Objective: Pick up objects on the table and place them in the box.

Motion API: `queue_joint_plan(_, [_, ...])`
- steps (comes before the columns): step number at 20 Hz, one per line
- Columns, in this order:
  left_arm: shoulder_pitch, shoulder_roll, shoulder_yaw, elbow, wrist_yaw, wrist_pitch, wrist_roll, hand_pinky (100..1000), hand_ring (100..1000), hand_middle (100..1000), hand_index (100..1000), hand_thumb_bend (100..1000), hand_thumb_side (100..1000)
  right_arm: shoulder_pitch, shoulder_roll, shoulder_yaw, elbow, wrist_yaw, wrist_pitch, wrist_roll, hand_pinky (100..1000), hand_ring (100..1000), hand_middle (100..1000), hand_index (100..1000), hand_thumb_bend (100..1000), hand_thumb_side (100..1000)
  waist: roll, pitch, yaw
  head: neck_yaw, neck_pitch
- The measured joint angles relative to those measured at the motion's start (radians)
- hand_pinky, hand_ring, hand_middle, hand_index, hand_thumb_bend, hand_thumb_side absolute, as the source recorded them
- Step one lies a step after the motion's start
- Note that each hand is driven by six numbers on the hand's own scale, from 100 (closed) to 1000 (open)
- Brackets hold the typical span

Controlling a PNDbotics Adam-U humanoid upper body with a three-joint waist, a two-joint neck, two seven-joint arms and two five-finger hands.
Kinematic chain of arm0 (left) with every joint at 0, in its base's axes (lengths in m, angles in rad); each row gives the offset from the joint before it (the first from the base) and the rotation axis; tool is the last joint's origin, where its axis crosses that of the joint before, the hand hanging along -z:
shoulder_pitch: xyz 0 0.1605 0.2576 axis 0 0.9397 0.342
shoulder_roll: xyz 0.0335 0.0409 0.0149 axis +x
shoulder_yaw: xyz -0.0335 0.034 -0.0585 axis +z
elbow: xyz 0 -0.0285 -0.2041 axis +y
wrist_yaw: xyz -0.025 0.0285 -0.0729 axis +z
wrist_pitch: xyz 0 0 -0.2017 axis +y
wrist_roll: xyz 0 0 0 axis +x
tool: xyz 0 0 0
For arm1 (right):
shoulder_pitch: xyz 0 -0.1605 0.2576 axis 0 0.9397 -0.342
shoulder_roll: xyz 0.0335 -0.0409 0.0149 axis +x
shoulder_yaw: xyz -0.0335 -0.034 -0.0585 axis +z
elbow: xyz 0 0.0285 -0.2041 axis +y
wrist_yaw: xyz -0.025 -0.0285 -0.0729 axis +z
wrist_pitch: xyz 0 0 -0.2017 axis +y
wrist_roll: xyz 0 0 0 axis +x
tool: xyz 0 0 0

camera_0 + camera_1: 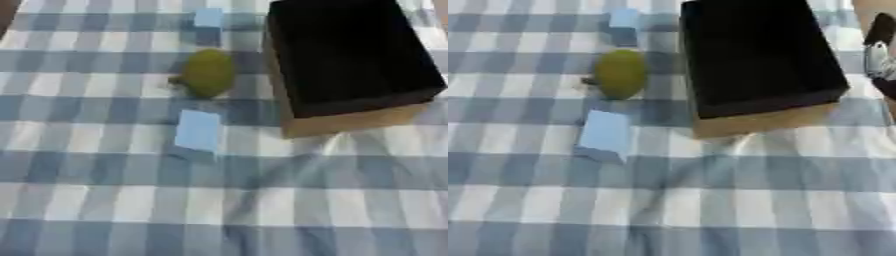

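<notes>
Fingers cannot be made out on either hand: only a black-and-silver part of the robot's right arm (pixel 879 50) is seen at the right edge of the right eye view, beside the box, and whether that hand's fingers are spread or curled cannot be told. No left hand is shown in either view.

Pictured from above is a table covered with a blue-and-white checked cloth (pixel 105 210), rumpled into soft folds in front of the box. An open box (pixel 350 55), black inside with tan cardboard walls, is set at the upper right of the cloth; nothing can be made out in its dark interior.

Three objects are laid out in a rough line to the left of the box, all resting on the cloth and none touching it. A small blue block (pixel 208 22) is placed farthest back, near the box's far left corner. A yellow-green rounded fruit (pixel 208 72), with a dark stub at its left end, is seen nearer, just beside the box's left wall. A larger light-blue block (pixel 198 132) is positioned closest to the camera, near the box's front left corner, apart from the fruit.
</notes>
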Motion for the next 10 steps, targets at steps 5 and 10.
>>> queue_joint_plan(5, [-0.007,0.000,-0.010,0.000,-0.010,0.008,-0.020,845,851,821,932,200,629,-0.001,-0.001,0.000,0.000,0.000,0.001,-0.001,897,945,689,900,100,426,0.000,0.000,0.000,0.000,0.000])
queue_joint_plan(10, [-0.007,0.000,-0.011,0.000,-0.013,0.015,-0.029,846,851,822,932,207,634,-0.001,-0.001,0.000,0.000,0.000,0.001,-0.001,897,945,685,899,100,432,0.000,0.000,0.001,0.000,0.000])
